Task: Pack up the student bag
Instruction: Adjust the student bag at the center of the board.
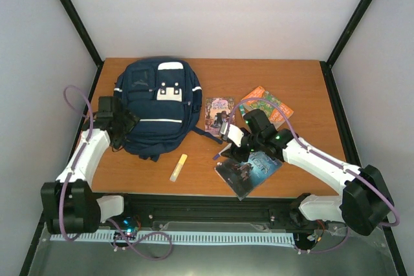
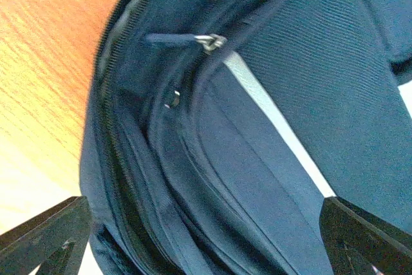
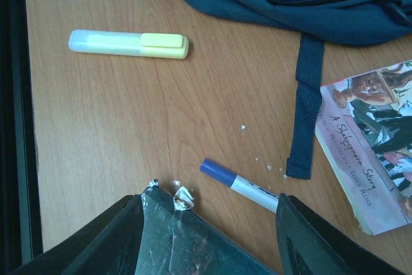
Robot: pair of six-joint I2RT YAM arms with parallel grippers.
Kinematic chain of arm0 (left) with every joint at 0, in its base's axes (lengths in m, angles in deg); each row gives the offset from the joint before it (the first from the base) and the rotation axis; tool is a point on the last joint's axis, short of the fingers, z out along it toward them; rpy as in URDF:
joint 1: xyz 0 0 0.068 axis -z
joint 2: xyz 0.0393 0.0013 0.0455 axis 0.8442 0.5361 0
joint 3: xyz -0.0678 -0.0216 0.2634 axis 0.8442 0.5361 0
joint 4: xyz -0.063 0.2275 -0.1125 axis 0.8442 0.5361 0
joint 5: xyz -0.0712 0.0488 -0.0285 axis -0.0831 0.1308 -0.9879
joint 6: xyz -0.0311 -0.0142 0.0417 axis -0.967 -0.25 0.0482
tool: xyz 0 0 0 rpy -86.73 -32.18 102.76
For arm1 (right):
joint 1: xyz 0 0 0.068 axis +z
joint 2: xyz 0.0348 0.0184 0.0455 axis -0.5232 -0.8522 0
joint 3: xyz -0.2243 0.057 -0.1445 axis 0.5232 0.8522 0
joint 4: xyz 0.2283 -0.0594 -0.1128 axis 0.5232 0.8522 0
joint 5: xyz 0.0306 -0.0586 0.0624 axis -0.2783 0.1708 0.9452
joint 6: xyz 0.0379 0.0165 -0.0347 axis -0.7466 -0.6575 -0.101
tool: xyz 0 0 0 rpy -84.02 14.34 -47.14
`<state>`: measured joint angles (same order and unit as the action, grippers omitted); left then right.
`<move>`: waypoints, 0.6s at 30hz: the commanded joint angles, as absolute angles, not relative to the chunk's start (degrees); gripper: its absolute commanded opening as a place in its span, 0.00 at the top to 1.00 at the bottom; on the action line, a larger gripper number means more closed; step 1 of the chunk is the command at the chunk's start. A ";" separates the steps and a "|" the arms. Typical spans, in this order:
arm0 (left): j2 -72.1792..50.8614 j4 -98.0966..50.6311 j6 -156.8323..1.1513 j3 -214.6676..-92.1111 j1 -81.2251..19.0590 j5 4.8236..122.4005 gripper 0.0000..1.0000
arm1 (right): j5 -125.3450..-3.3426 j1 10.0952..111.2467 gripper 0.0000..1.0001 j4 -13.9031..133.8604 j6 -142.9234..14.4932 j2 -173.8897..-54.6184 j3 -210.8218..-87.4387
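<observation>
The navy student bag [image 1: 155, 105] lies at the table's back left, with white patches and a thin white stripe. My left gripper [image 1: 123, 124] is open at its left side. In the left wrist view the bag's fabric [image 2: 270, 127] and a zipper pull [image 2: 209, 42] fill the frame, with fabric between the wide-apart fingers [image 2: 45, 236]. My right gripper [image 1: 231, 145] is open and well above the far-left corner of a dark book [image 1: 249, 169]. In the right wrist view that corner [image 3: 180, 236] lies between the fingers [image 3: 322, 236], and a blue-capped marker [image 3: 248, 188] lies just beyond.
A yellow highlighter [image 1: 178, 167] lies near the front edge, also in the right wrist view [image 3: 129, 43]. A Shakespeare story book [image 1: 218, 116] and a colourful book [image 1: 265, 105] lie right of the bag. A bag strap [image 3: 306, 107] trails beside the story book [image 3: 373, 152].
</observation>
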<state>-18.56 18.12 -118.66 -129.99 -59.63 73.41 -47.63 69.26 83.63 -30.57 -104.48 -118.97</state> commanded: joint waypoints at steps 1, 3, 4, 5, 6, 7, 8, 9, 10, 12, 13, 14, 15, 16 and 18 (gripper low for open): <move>-14.78 16.27 -117.32 -129.29 -63.36 72.20 0.01 | -47.54 69.07 0.42 83.09 -28.72 -103.52 -118.42; -12.77 15.83 -117.47 -128.63 -63.95 72.31 0.05 | -47.32 69.02 0.42 83.17 -28.42 -103.09 -118.30; -11.80 15.50 -117.38 -128.19 -64.11 72.00 0.08 | -47.29 68.99 0.42 83.25 -28.39 -102.94 -118.20; -11.04 14.98 -117.44 -127.58 -64.17 71.63 0.12 | -47.21 68.99 0.42 83.28 -28.26 -102.82 -118.15; -10.71 14.42 -117.74 -126.63 -64.17 71.27 0.15 | -47.20 68.99 0.42 83.27 -28.17 -102.72 -118.10; -10.71 13.92 -118.35 -125.74 -64.17 71.47 0.20 | -47.20 68.99 0.42 83.31 -28.09 -102.72 -118.06; -10.67 13.50 -118.68 -125.03 -64.16 71.91 0.26 | -47.30 68.99 0.42 83.37 -27.84 -102.71 -118.10; -10.58 13.01 -118.97 -124.63 -64.17 72.58 0.32 | -47.42 69.01 0.42 83.45 -27.70 -102.76 -118.06; -10.45 12.52 -119.28 -124.26 -64.15 72.59 0.42 | -47.58 68.99 0.42 83.46 -27.51 -102.77 -118.10; -9.92 11.24 -119.84 -123.50 -64.01 70.63 0.60 | -47.93 68.99 0.42 83.51 -27.26 -102.99 -117.98; -9.67 10.88 -120.06 -123.25 -63.89 69.14 0.67 | -47.98 68.99 0.42 83.54 -27.14 -103.23 -118.01; -9.70 10.67 -120.44 -122.93 -63.45 67.85 0.72 | -48.09 68.99 0.42 83.61 -27.08 -103.49 -118.01; -9.99 10.38 -120.79 -122.41 -62.83 66.72 0.78 | -48.15 68.92 0.42 83.71 -27.01 -103.76 -118.05; -10.87 10.15 -121.39 -121.24 -62.03 66.09 0.81 | -48.21 68.91 0.42 83.80 -26.95 -104.09 -118.06; -13.28 9.09 -122.78 -119.05 -58.83 66.19 0.85 | -48.55 68.83 0.42 83.73 -26.72 -104.54 -117.93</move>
